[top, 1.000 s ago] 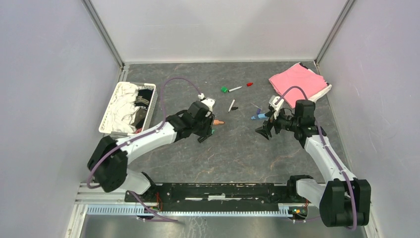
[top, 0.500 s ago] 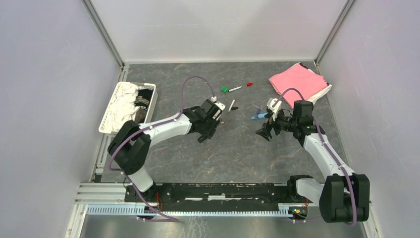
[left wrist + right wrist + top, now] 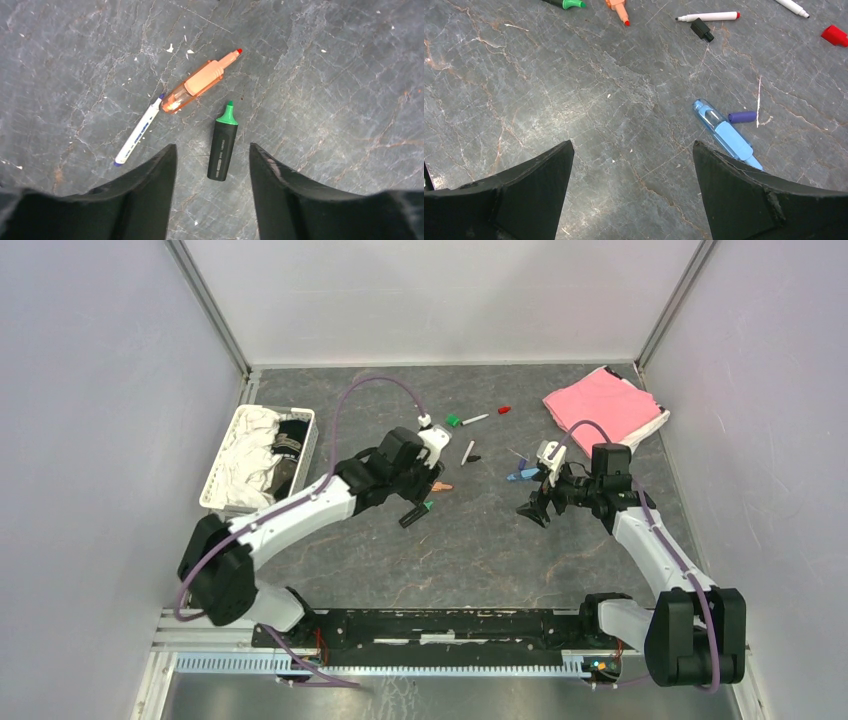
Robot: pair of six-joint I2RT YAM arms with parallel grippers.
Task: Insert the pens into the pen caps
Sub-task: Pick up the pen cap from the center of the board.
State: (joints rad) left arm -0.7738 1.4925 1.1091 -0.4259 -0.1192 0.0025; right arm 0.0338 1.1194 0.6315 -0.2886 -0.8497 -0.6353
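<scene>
My left gripper point(image 3: 210, 147) is open, its jaws apart over the mat, and the black-and-green marker point(image 3: 222, 150) lies flat between them in view, not gripped. An orange marker point(image 3: 200, 80) and a thin white pen point(image 3: 139, 131) lie just beyond it. My right gripper point(image 3: 633, 144) stands wide open over bare mat. The blue marker point(image 3: 724, 135) and a purple cap point(image 3: 742, 117) lie by its right finger. Farther off are a white pen point(image 3: 709, 17), a black cap point(image 3: 701, 28) and a red cap point(image 3: 835, 35). A green cap point(image 3: 453, 421) sits at the back.
A pink cloth point(image 3: 603, 405) lies at the back right. A white basket point(image 3: 225, 483) holding cloths stands at the left. Grey walls close in the mat on three sides.
The left wrist turned a little and rose slightly over the pens. The right arm has barely moved. The pens and caps lie where they were.
</scene>
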